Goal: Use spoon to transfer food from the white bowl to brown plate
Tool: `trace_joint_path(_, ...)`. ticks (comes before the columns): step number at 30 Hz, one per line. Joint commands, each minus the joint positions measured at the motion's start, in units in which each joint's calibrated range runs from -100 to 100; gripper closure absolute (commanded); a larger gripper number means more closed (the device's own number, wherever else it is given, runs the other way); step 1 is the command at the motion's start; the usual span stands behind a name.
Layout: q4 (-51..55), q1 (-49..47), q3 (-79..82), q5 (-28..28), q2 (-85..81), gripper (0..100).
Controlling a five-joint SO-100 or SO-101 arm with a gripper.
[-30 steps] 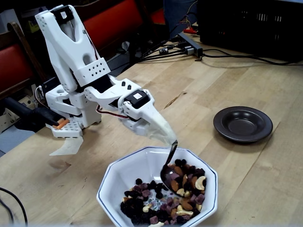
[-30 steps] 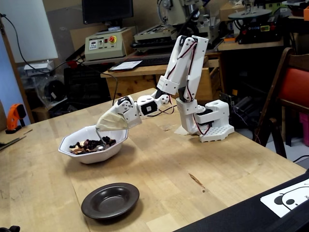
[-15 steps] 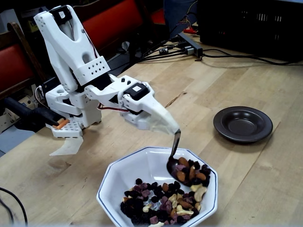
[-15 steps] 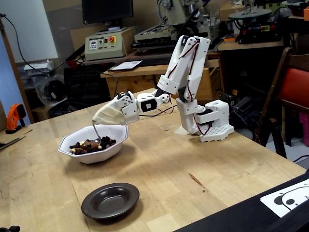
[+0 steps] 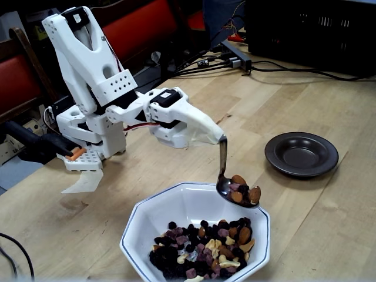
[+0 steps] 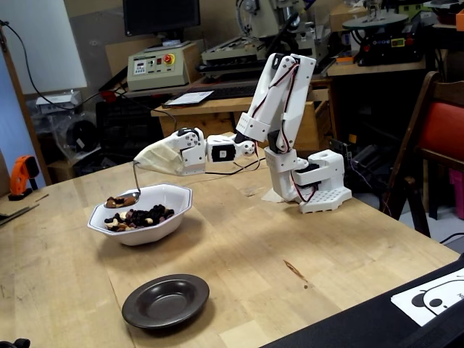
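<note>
Above white bowl (image 5: pixel 176 205); hand (image 5: pixel 220 138) fingers indistinct

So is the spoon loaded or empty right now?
Loaded. The spoon carries almonds and darker pieces heaped in its bowl, held above the white bowl. The brown plate is empty.

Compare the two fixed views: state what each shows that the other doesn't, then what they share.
Only a fixed view resolves almonds and purplish cubes on the spoon, and a black crate behind. Only another fixed view shows a monitor and an orange drill. Both show the gripper holding the loaded spoon over the white bowl, and the brown plate empty.
</note>
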Motion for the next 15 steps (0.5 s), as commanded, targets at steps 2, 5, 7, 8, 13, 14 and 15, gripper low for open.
trace_joint_path(2,-1.0,-0.6,-1.3,-0.2,-2.6,97)
trace_joint_path(5,-1.0,-0.6,-1.4,-0.2,-2.7,97)
trace_joint_path(7,-1.0,-0.9,-1.4,-0.2,-2.7,97)
trace_joint_path(8,-1.0,-1.1,-1.4,-0.2,-2.7,97)
trace_joint_path(13,-0.9,-1.1,-1.5,-0.3,-2.7,97)
trace_joint_path(14,-0.9,-1.2,-1.5,-0.3,-2.7,97)
trace_joint_path(15,-0.9,-1.2,-1.5,-0.3,-2.7,97)
